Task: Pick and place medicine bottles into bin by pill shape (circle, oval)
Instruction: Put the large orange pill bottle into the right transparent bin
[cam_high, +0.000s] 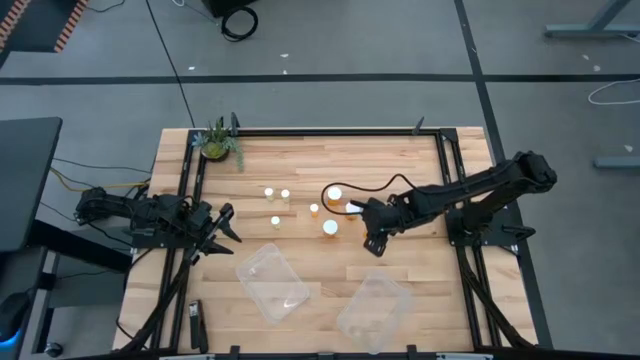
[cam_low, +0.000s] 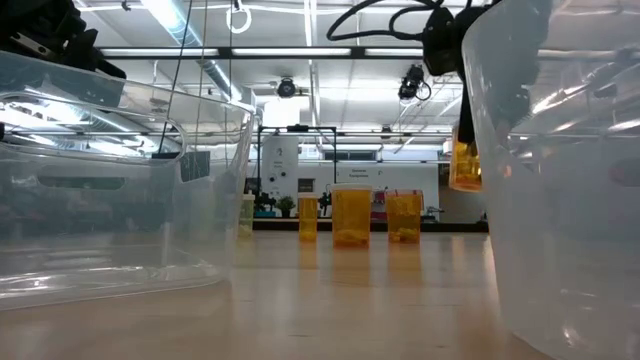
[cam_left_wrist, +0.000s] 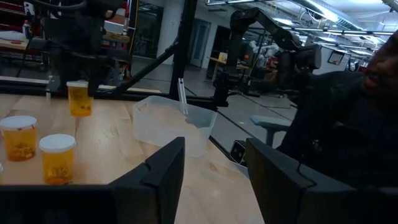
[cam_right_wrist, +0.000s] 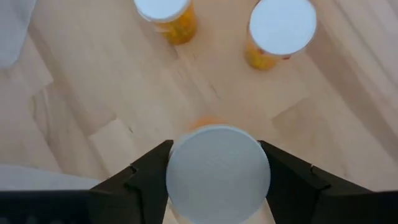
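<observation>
The left gripper (cam_high: 222, 232) is parked spread apart at the table's left edge. Both clear plastic tubs (cam_high: 272, 283) are seen empty. One white-capped amber bottle (cam_right_wrist: 217, 174) is clenched aloft by the right gripper (cam_right_wrist: 216, 171); the others remain unsorted mid-table.

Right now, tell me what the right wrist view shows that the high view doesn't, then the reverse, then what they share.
Only the right wrist view: the right gripper has its fingers pressed against both sides of a white-capped medicine bottle.

Only the high view: two clear tubs in full, the potted plant, and the left gripper waiting open at the table's left edge.

Both: loose bottles standing on the wooden table near the right gripper.
</observation>
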